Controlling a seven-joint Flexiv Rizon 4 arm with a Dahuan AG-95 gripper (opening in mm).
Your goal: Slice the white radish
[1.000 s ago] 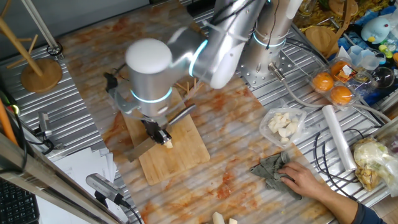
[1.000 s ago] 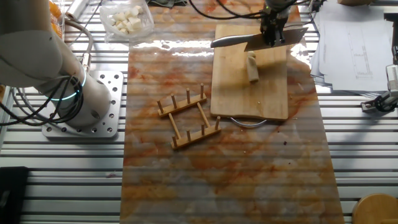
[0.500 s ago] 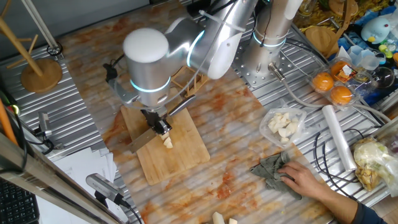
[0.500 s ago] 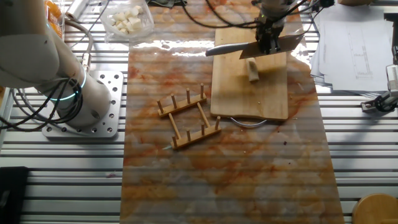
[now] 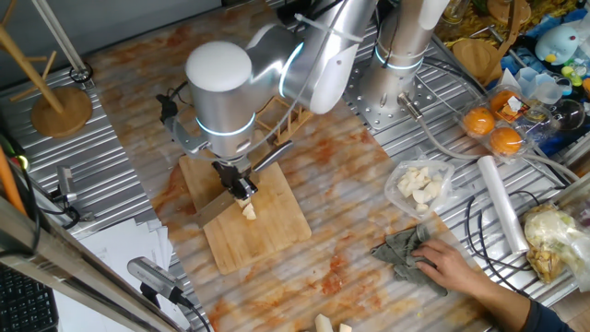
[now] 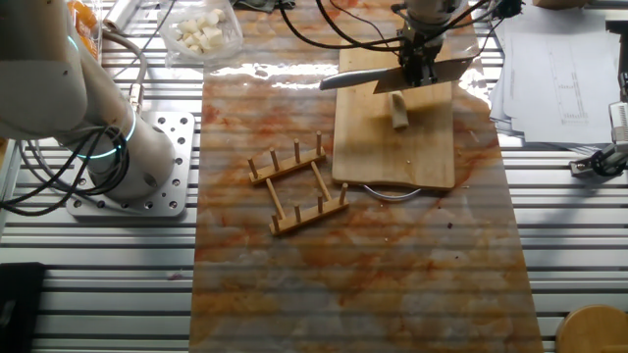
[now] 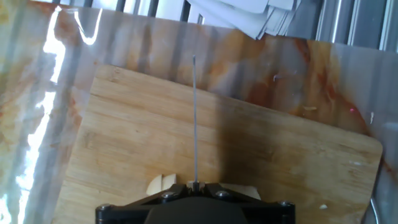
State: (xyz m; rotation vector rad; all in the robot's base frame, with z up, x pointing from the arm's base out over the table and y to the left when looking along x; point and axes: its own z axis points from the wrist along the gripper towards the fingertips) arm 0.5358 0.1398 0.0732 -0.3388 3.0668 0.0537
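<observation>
One fixed view: gripper (image 5: 241,187) clamps a knife (image 5: 214,210) over the white radish (image 5: 249,211) on the cutting board (image 5: 277,231).

Other fixed view: blade hangs above the strip's far end.

Hand view: blade edge-on, radish pieces either side. Judged mid-slicing; next, a straight downward press.

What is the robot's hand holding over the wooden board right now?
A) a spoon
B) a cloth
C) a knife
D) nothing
C: the gripper is shut on a knife, its blade held flat-on above the white radish lying on the cutting board.
</observation>
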